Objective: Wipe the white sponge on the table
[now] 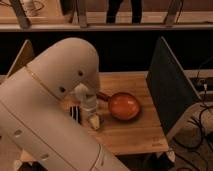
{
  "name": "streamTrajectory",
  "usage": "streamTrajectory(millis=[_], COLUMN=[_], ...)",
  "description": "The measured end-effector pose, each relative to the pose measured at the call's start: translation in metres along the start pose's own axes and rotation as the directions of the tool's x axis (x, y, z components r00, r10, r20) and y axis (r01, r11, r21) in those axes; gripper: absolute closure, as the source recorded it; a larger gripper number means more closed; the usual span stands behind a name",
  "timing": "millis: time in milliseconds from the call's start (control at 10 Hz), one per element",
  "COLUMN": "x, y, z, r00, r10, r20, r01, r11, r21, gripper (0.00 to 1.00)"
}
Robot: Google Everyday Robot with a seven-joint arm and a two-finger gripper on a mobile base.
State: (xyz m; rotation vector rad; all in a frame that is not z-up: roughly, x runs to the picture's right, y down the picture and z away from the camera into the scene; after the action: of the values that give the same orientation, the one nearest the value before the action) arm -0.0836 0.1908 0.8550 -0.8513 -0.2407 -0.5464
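The white sponge, a small cream block, rests on the light wooden table just left of the orange pan. My gripper comes straight down onto it from the pale wrist above, and its fingers are shut on the sponge's top. The big white arm fills the left and front of the camera view and hides the table's left part.
An orange pan with a dark handle lies right of the sponge. A black flat bar lies just left of the gripper. A dark upright panel walls the right side and a tan one the left. Cables trail at the far right.
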Motion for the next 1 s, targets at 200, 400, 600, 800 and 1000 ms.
streamTrajectory(millis=[200,400,600,800,1000], x=[0.011,0.018,0.003,-0.022,-0.039], y=[-0.021,-0.034,-0.039,-0.034,-0.025], z=[-0.008,-0.019,-0.024,-0.016,-0.008], r00=[1.000,1.000,0.999,0.994,0.986], r10=[0.007,0.017,-0.012,-0.061,-0.099], r20=[-0.020,-0.005,0.040,0.086,0.135], r01=[-0.007,-0.017,0.008,0.056,0.094], r11=[1.000,0.998,0.997,0.996,0.994], r21=[0.025,0.058,0.077,0.064,0.049], gripper=[0.96,0.96,0.96,0.96,0.96])
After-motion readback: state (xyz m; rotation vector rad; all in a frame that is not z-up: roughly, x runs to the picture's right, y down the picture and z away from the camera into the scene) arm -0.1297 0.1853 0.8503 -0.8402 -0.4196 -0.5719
